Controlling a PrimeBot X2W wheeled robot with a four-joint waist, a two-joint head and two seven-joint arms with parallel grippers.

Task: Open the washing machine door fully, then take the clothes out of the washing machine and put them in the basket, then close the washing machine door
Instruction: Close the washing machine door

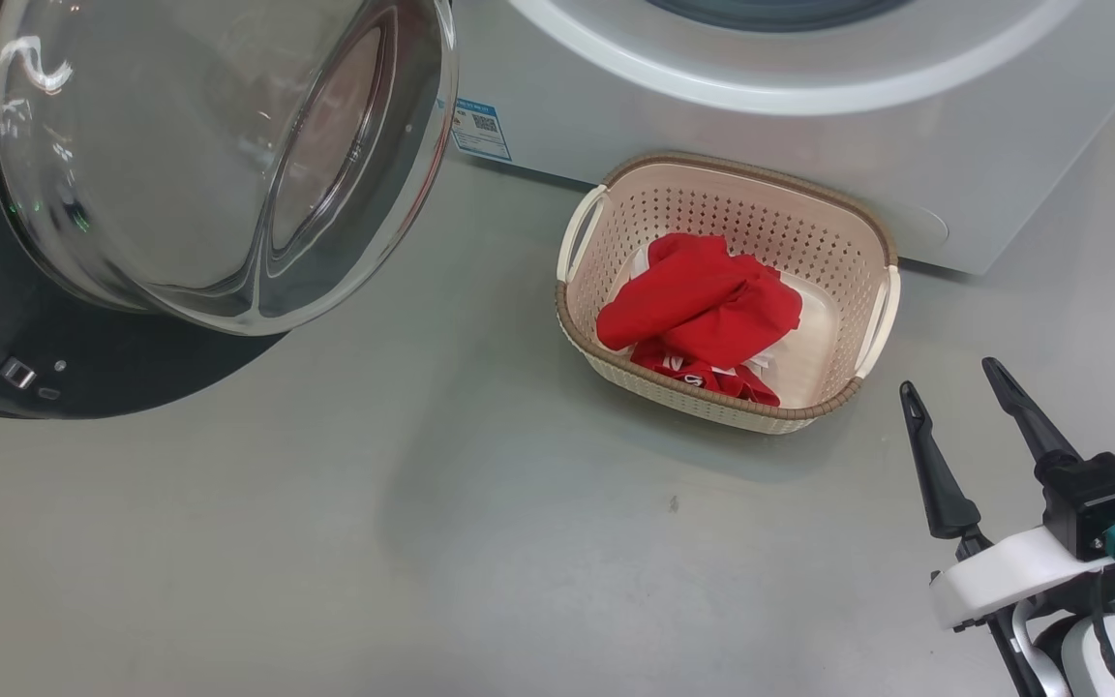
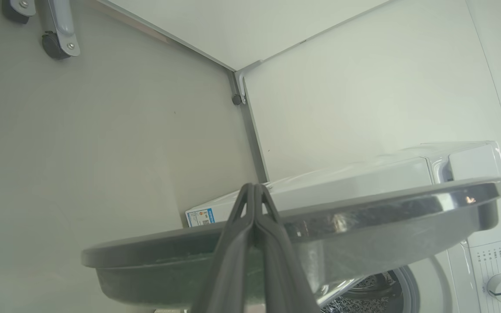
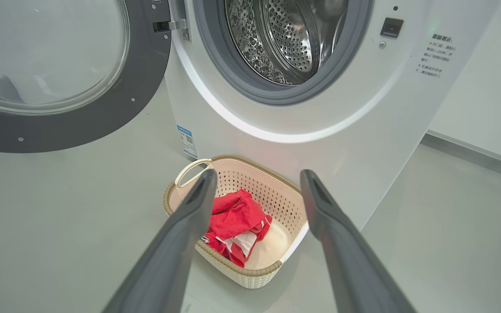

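The washing machine door [image 1: 214, 165] stands swung open at the upper left of the head view, its clear glass bowl bulging toward the camera and its black rim below. The washing machine [image 1: 712, 116] runs along the top of that frame, with a blue sticker [image 1: 480, 128] low on its front, just right of the door. The right wrist view has its steel drum [image 3: 285, 39] at the top centre, ringed by the grey seal. The basket [image 1: 761, 218] sits on the grey floor [image 1: 325, 542] just in front of the machine, right of centre. The red clothes [image 1: 703, 310] lie bunched inside it, with some white at their lower edge. The right gripper [image 1: 949, 378] is at the lower right of the head view, its two dark fingers spread apart and holding nothing, tips near the basket's right handle but clear of it. In the left wrist view the left gripper [image 2: 254, 187] rises from the bottom centre with its fingers pressed together, nothing between them. They stand in front of the door's rim, which crosses that frame edge-on; whether the tips touch the rim cannot be told
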